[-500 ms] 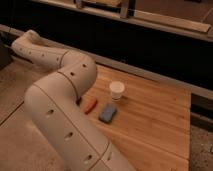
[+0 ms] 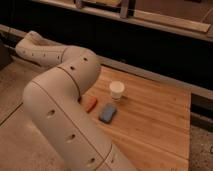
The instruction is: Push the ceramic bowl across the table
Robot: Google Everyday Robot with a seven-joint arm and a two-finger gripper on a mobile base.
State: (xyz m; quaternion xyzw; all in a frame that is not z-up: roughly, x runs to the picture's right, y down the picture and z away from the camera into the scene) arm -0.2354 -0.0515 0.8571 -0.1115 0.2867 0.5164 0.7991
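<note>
- The hand (image 2: 30, 40) sits at the arm's far end, upper left, beyond the surface's left edge and well apart from the bowl; whether it is apart or together I cannot tell.
- The cream arm (image 2: 60, 100) bends over the surface's left side.
- The ceramic bowl (image 2: 116, 91) is small, white, round and cup-like, and stands upright on the surface (image 2: 160, 120) of light-brown wooden strips.
- A blue block (image 2: 107, 113) lies near the bowl's front, with an orange piece (image 2: 90, 104) to its left.
</note>
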